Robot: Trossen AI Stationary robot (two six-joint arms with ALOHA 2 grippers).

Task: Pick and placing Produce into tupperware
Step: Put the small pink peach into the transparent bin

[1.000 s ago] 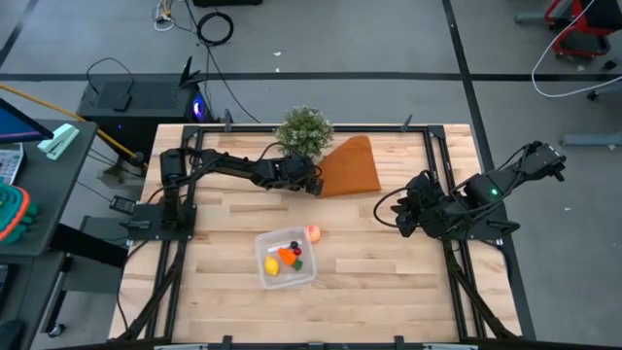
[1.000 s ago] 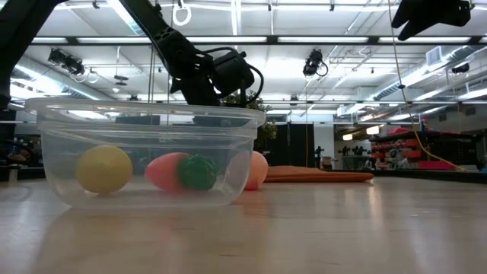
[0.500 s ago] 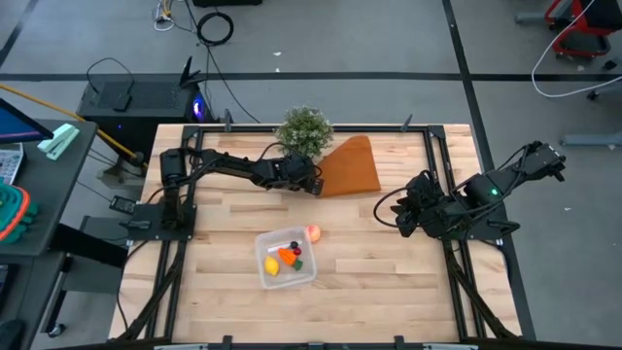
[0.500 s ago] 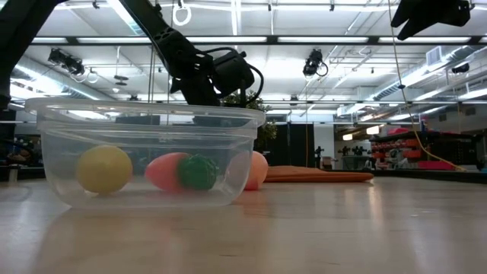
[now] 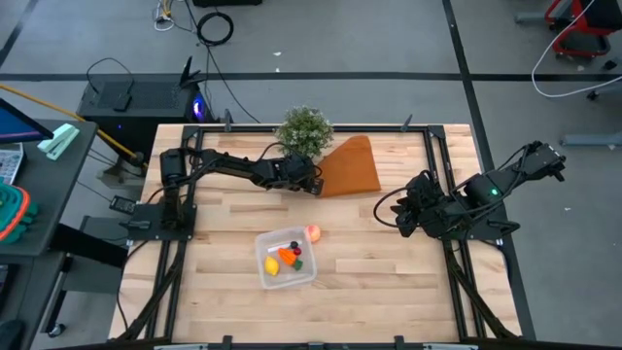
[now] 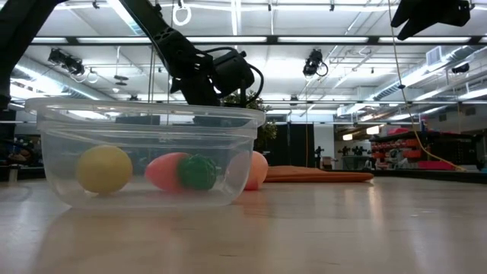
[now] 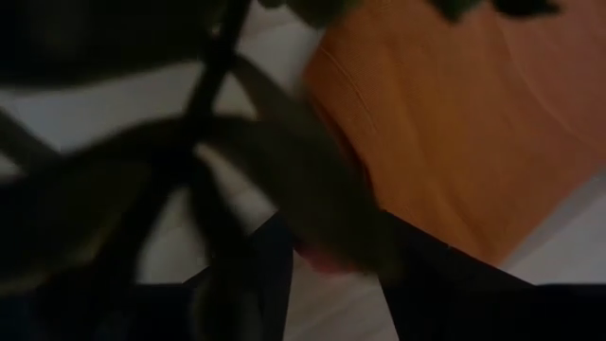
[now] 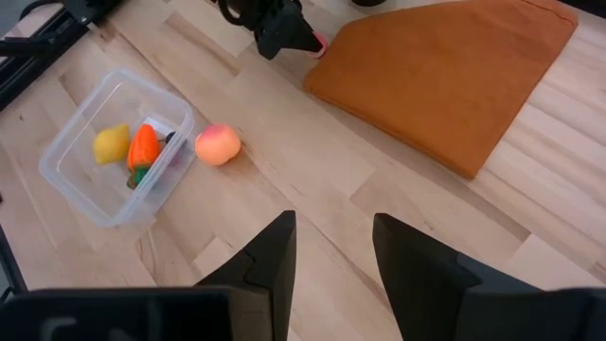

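1. Most of the produce looks loaded, going by the high view: the tupperware sits at the table's middle-front with the lemon, the carrot and some small red and dark bits inside. The peach ball is outside, just beside the back-right corner of the container. The left gripper is up at the back, at the edge of the orange wedge and next to the green plant. The right gripper is parked at the right side, well apart from the container.

2. Low view: lemon and carrot rest on the tupperware floor. Peach ball is on the table behind the wall, touching or nearly so; can't tell which.

3. Left wrist view: too dark and close up. Orange wedge fills the far side, and a small pink thing shows at the dark fingers. Can't tell whether they're clamped on it or spread.

4. Right wrist view: right gripper has its fingers spread, nothing between them. The same pink bit shows at the left gripper's tip by the wedge. Peach ball is outside the container.

5. My read: nearly done. Left to do: the peach ball, plus whatever that pink piece is, if it counts as produce.
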